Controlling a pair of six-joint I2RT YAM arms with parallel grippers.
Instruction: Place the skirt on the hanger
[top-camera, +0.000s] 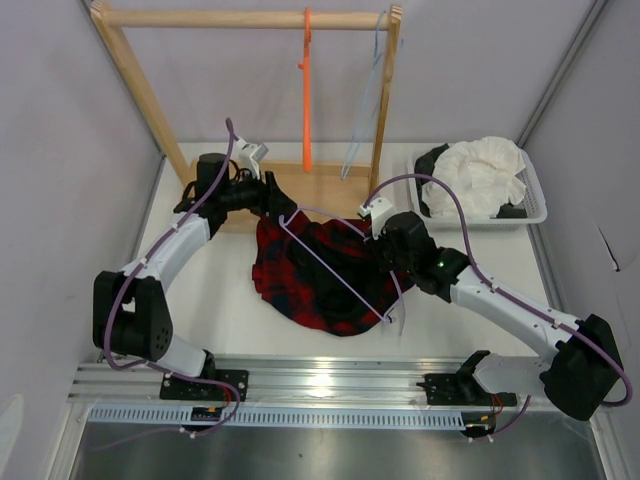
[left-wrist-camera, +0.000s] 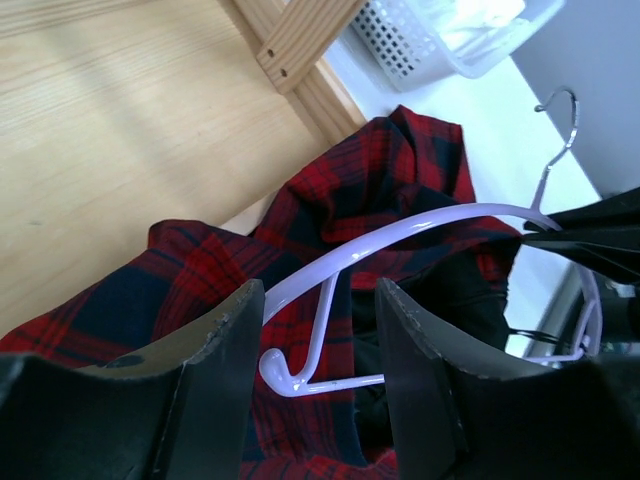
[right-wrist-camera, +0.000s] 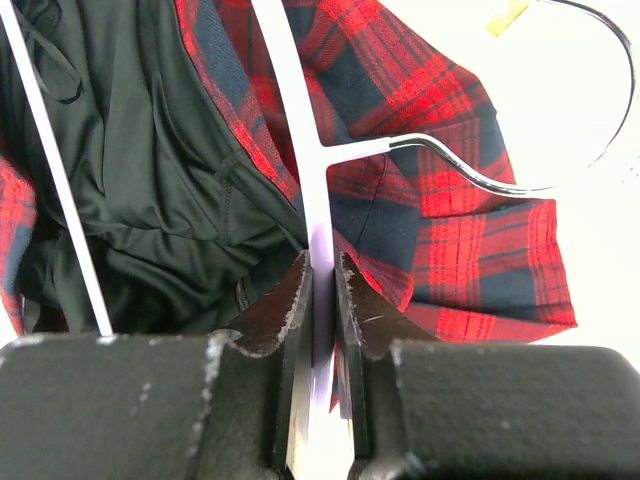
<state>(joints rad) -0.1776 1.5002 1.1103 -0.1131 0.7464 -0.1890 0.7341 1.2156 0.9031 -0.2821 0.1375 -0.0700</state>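
From above, the skirt (top-camera: 300, 280) lies bunched on the table (top-camera: 230, 320) between the left arm (top-camera: 175, 245) and the right arm (top-camera: 500, 300). The hanger (top-camera: 335, 272) lies across it, its bottom bar running diagonally from far left to near right, and the far-left end lies at the left arm's tip. On the left wrist, the left fingers (left-wrist-camera: 215, 385) stand partly apart and hold nothing. They straddle the hanger's rounded end, with plaid beneath. On the right wrist, the right fingers (right-wrist-camera: 285, 310) are pinched on the hanger just below where the hook branches off, so the end at the left fingers looks like the free one.
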